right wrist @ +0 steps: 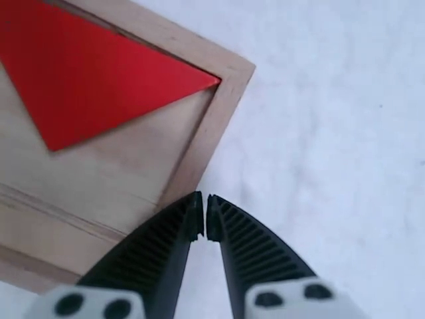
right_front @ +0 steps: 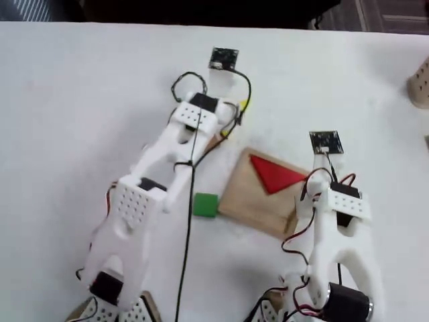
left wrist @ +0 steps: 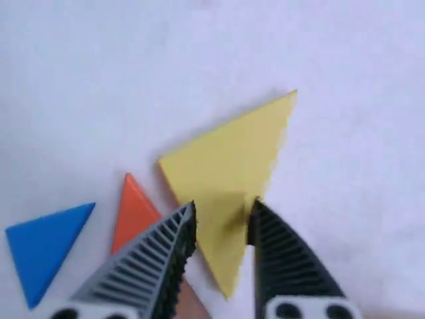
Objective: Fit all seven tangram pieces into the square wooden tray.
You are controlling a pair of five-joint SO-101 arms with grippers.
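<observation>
Grasping the yellow triangle (left wrist: 232, 153) with the left hand (left wrist: 222, 219) across one narrow corner, well apart from the square wooden tray (right wrist: 219, 113), probably to carry it there. Looks thin, flat and sharp-cornered. Beside it on the tabletop (right_front: 80, 100): an orange triangle (left wrist: 133, 212) and a blue triangle (left wrist: 43, 242). Clenched on nothing at the tray's rim: the right hand (right wrist: 204, 216), perhaps to steady the tray. Seated inside already: a red triangle (right wrist: 86, 73).

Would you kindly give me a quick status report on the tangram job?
Left gripper shut on yellow triangle. Right gripper shut, holding nothing, by tray rim. Red triangle in tray; green square on table beside it.
</observation>
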